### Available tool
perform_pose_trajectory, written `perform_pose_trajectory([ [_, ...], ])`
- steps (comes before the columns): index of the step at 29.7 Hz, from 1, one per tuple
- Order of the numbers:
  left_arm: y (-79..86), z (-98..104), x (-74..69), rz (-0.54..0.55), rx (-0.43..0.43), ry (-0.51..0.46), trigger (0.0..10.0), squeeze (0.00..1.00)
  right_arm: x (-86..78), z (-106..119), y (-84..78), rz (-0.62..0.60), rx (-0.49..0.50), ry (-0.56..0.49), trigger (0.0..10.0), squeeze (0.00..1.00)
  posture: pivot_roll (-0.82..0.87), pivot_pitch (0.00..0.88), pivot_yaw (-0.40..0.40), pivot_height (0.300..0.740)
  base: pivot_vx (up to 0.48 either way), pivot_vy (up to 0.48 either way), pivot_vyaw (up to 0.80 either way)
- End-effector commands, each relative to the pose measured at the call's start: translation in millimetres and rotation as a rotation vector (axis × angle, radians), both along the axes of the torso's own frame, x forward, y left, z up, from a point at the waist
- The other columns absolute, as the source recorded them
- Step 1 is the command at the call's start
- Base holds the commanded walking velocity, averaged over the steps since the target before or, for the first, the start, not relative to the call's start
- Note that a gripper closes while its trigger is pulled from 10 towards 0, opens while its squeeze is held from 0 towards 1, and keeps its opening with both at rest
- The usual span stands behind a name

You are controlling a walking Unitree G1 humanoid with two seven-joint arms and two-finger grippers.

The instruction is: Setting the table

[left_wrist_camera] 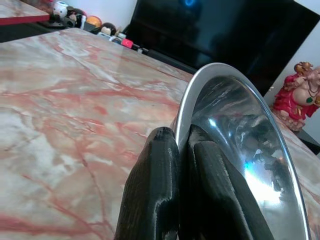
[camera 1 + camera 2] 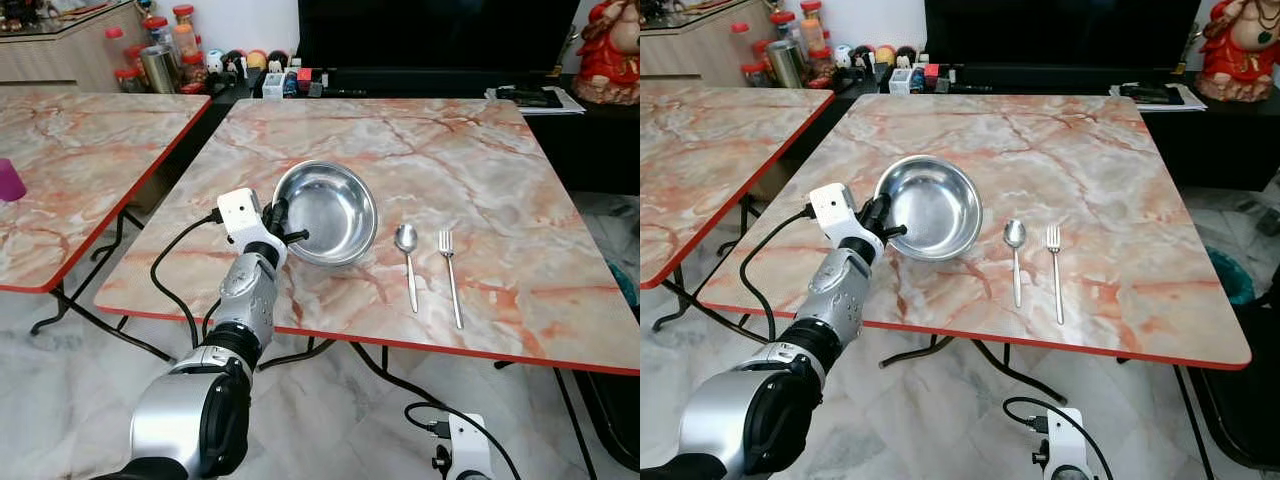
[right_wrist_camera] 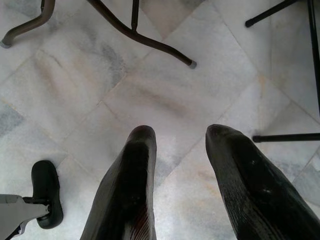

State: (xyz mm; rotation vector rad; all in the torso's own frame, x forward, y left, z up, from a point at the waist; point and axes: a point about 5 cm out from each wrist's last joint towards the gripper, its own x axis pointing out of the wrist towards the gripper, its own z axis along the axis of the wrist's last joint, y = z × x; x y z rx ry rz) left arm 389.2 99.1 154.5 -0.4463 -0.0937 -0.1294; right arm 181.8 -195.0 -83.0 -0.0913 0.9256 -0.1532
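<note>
Right gripper hangs idle below table height, fingers spread with a clear gap, pale marble floor tiles under it.

Left gripper is up over the near-left part of the square pink-veined marble table with red edging. Its two black fingers are pinched narrow on the near-left rim of the round shiny steel bowl, one finger outside the wall, one inside. The bowl is held tilted in the air, left of the table's centre, a little back from the near red edge, well clear of the left edge.

Just right of the bowl, not touching: a steel spoon, then a steel fork. They lie parallel, long axes running near to far, spoon bowl and tines at the far end, handles toward the near edge.

The table's right end and far half are bare. Left, across a floor gap, is a second matching marble table. Beyond the far edge are a black low cabinet with a dark TV screen, jars, and a red figurine.
</note>
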Motion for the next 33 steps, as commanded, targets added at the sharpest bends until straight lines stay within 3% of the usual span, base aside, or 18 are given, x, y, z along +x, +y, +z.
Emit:
perform_pose_trajectory([
  [1, 4.2, 14.6, 4.3, 0.014, -0.011, -0.053, 10.0, 0.0, 2.3, 0.6, 1.9, 0.006, -0.001, 0.002, 10.0, 0.0, 0.01, 0.0, 0.034, 0.736, 0.255, 0.0, 0.0],
  [33, 4.1, 15.8, 5.4, -0.039, -0.037, -0.057, 10.0, 0.0, 5.8, 1.9, 3.4, 0.026, -0.001, 0.005, 10.0, 0.0, 0.02, 0.0, 0.025, 0.736, 0.255, 0.0, -0.03],
])
